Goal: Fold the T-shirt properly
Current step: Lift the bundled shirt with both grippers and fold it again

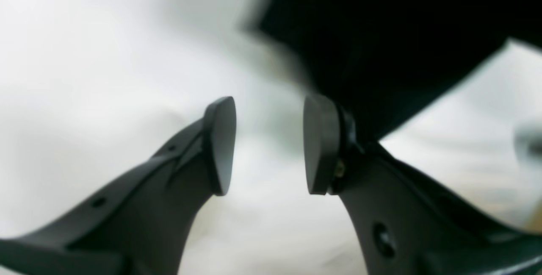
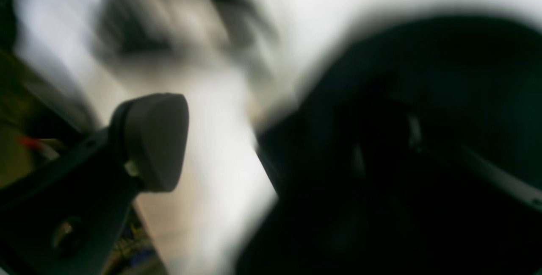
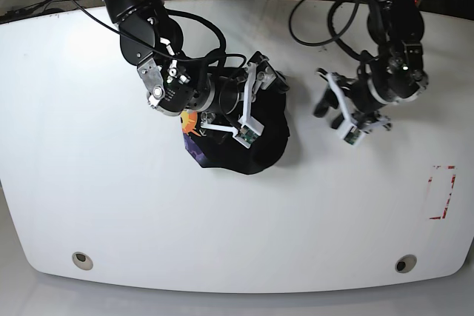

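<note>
The black T-shirt [image 3: 252, 142] lies crumpled in a heap at the middle of the white table [image 3: 89, 183], with a bit of orange, yellow and purple graphic [image 3: 189, 122] showing at its left edge. My right gripper [image 3: 255, 105] is open over the heap, its jaws wide apart. In the blurred right wrist view one finger [image 2: 154, 139] stands clear and black cloth [image 2: 402, 118] covers the other side. My left gripper [image 3: 333, 112] is partly shut and empty just right of the shirt. In the left wrist view [image 1: 269, 143] the shirt's edge [image 1: 381, 33] lies beside its right finger.
Red tape marks [image 3: 442, 192] sit near the table's right edge. Two round holes [image 3: 83, 260] [image 3: 404, 263] lie along the front edge. Cables [image 3: 326, 27] hang over the table's back edge behind both arms.
</note>
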